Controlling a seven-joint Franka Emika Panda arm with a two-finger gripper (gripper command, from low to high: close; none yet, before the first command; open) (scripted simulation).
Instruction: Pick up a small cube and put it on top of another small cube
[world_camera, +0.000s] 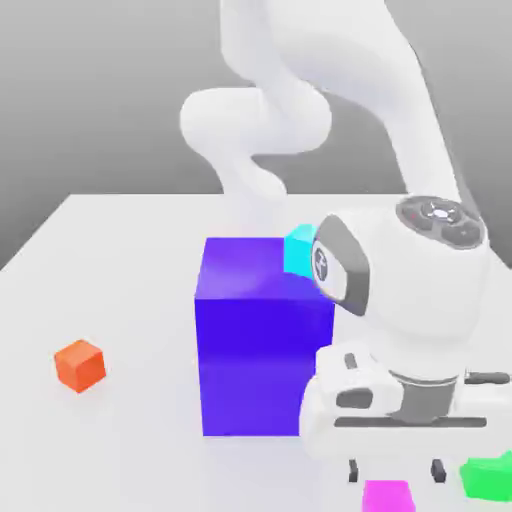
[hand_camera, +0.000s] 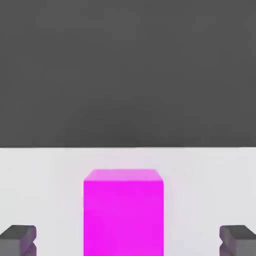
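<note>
Gripper (world_camera: 395, 470) hangs low over the pale, smooth surface (world_camera: 120, 260), its two dark squared fingertips (hand_camera: 20, 239) spread wide apart with nothing clamped. Directly beneath and between them sits the small cube (hand_camera: 123, 215), a flat-shaded magenta block with crisp edges, resting on the surface and not touched by either pad. Just beside the gripper, toward the exterior view's right, lies a green cube (world_camera: 488, 476). Behind the glossy white hand stands a big purple-blue block (world_camera: 255, 340), with a cyan cube (world_camera: 298, 250) near its top corner. Well apart sits an orange cube (world_camera: 80, 364).
</note>
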